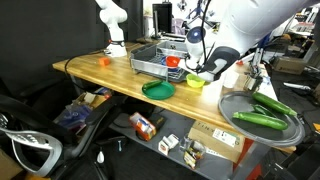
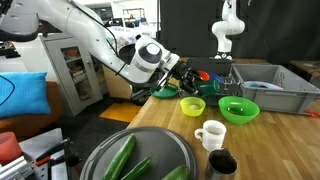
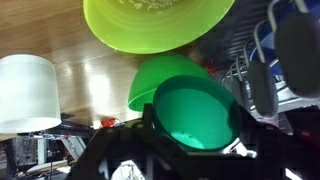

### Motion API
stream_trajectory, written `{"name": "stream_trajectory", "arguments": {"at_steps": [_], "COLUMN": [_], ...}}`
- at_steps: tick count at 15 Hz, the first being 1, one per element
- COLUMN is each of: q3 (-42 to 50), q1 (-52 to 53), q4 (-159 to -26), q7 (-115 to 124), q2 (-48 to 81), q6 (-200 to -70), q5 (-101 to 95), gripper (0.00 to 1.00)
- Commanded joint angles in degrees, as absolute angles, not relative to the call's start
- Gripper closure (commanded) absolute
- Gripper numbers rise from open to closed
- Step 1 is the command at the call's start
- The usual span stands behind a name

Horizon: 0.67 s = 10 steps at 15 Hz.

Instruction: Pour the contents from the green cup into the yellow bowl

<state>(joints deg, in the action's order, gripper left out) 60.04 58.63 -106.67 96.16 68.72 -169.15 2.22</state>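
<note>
**Green cup held in the jaws above the yellow bowl**

Nearest the wrist camera, the jaws are gripping the green cup (image 3: 195, 115) from both sides, parted only by its width. Its mouth is facing the lens, so its long axis is pointing roughly at the camera. How far it is tipping cannot be told. In an exterior view the yellow bowl (image 2: 192, 105) is sitting on the surface (image 2: 285, 125) just below the jaws, slightly to the near side. The pour is probably depending on the cup's rim rolling down toward that bowl. Counting outward, one of each is showing: green cup, yellow bowl, white mug (image 2: 210, 133), brighter green bowl (image 2: 238, 110), flat green plate (image 2: 163, 92) and, farthest and partly hidden, red-orange bowl (image 2: 202, 75).
</note>
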Motion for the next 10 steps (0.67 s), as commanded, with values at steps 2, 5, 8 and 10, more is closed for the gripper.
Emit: {"name": "stream_trajectory", "arguments": {"at_steps": [2, 5, 8, 10], "q3": [61.3, 60.7, 60.3, 60.1], "q1": [60.2, 59.2, 58.6, 58.1], "q4": [-108.3, -110.2, -112.9, -114.9], "q7": [96.5, 94.5, 93.5, 93.0], "q2": [68.5, 63.7, 57.7, 52.9], "q6": [-168.7, -168.5, -170.1, -171.3], "q5": [4.7, 6.5, 8.3, 9.5], "gripper": [0.47, 0.47, 0.47, 0.47]}}
